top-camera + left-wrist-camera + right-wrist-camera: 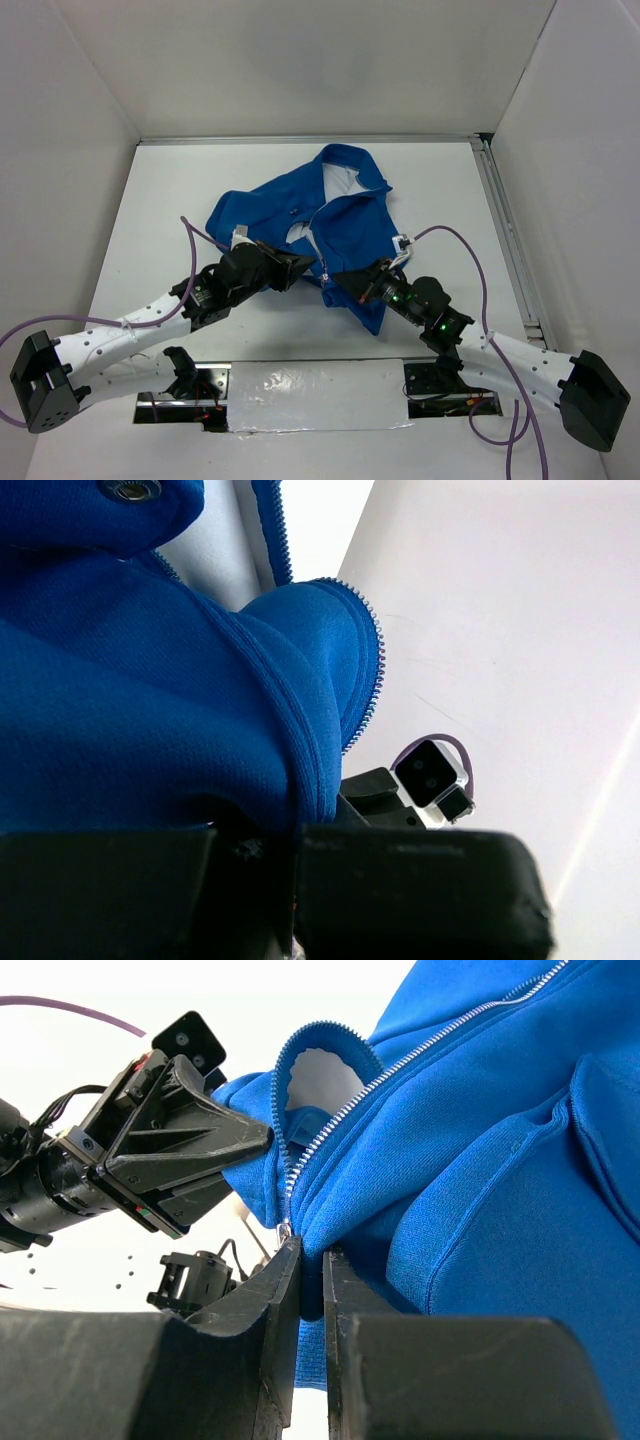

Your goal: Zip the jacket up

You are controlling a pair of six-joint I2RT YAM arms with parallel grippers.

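The blue jacket (352, 228) lies crumpled on the white table, front up, with white lining showing at the collar. Its pale zipper (317, 238) is parted along the front. My left gripper (303, 265) is shut on the left front edge near the hem; blue fabric (150, 710) fills the left wrist view and is pinched between the jaws (290, 830). My right gripper (338, 279) is shut on the right front edge of the jacket (480, 1160), with fabric clamped between the fingers (312, 1270). The zipper slider (285, 1228) hangs just at my right fingertip. The two grippers face each other, close together.
A metal rail (505, 230) runs along the table's right side. White walls enclose the back and sides. A pale taped patch (315, 395) lies at the near edge between the arm bases. Purple cables (470, 250) loop off both arms.
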